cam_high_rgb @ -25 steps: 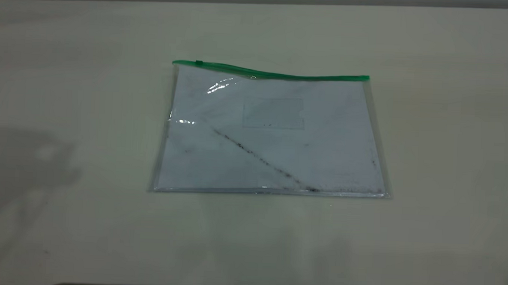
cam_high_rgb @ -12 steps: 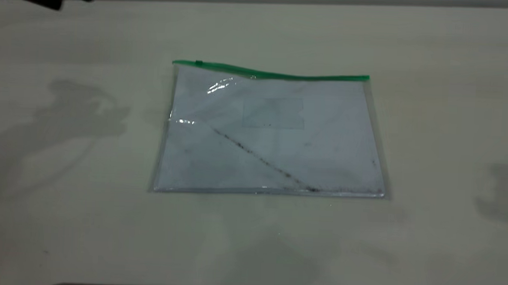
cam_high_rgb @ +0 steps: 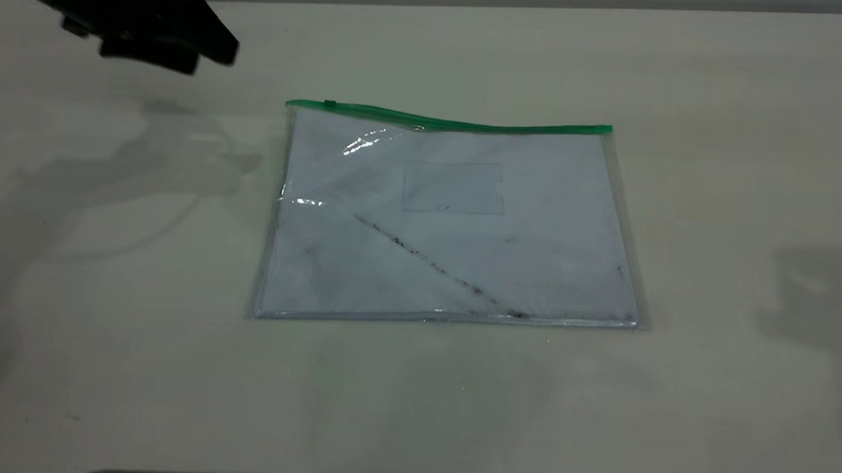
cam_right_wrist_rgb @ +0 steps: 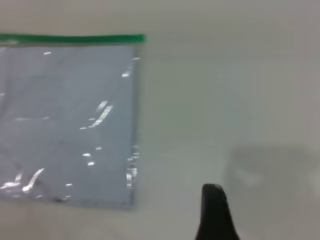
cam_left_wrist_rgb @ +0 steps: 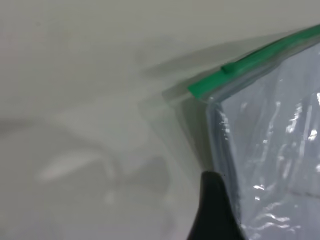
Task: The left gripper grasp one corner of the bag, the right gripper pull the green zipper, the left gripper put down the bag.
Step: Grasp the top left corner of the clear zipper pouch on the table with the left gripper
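Bag point(cam_high_rgb: 450, 223) — clear pouch, lies flat at mid-counter point(cam_high_rgb: 715, 171), untouched; white sheets show through.

Green zipper point(cam_high_rgb: 449, 120) — runs along the far edge; slider tab point(cam_high_rgb: 329, 104) near the far-left corner, so a pull would likely run rightward.

Left gripper point(cam_high_rgb: 161, 35) — above the counter at far left, apart from the bag, seemingly bound for the far-left corner; jaws open, though how wide cannot be told.

Right gripper point(cam_right_wrist_rgb: 214, 214) — off the bag's right side, one tip visible; jaws' state unclear.
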Controlling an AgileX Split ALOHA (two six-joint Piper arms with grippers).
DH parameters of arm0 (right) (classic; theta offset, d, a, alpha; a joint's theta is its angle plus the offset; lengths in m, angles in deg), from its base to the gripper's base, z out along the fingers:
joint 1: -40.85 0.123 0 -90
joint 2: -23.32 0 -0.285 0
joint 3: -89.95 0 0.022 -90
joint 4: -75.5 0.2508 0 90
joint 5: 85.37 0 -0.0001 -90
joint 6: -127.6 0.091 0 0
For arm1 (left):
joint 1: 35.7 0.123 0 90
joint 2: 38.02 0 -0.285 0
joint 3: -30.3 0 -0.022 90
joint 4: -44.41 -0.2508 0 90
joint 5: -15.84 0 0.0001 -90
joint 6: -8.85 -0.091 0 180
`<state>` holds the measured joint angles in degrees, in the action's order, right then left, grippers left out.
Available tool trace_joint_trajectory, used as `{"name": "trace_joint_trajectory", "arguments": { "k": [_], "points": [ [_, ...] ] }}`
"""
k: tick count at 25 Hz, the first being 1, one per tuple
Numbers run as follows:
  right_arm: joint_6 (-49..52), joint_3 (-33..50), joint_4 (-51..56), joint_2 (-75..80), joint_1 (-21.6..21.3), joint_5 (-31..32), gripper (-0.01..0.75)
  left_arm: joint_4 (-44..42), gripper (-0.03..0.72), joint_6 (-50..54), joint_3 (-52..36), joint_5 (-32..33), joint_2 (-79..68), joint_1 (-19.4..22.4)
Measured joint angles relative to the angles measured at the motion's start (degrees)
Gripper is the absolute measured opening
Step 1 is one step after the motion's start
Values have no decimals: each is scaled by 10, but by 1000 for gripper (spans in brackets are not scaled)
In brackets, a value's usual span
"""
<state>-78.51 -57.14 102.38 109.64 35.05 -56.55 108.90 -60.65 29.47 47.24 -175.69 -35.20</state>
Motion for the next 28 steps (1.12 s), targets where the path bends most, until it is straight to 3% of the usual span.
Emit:
{"name": "trace_joint_trajectory", "arguments": {
  "k": [9, 19, 28],
  "points": [
    [-143, -5, 126, 26, 0, 19, 557, 6, 588, -38, 57, 8, -98, -37],
    [-151, -5, 135, 26, 0, 19, 557, 20, 588, -40, 113, 8, -161, -50],
    [-153, -5, 135, 26, 0, 20, 557, 91, 588, -70, 137, 41, -193, -51]
  ]
}}
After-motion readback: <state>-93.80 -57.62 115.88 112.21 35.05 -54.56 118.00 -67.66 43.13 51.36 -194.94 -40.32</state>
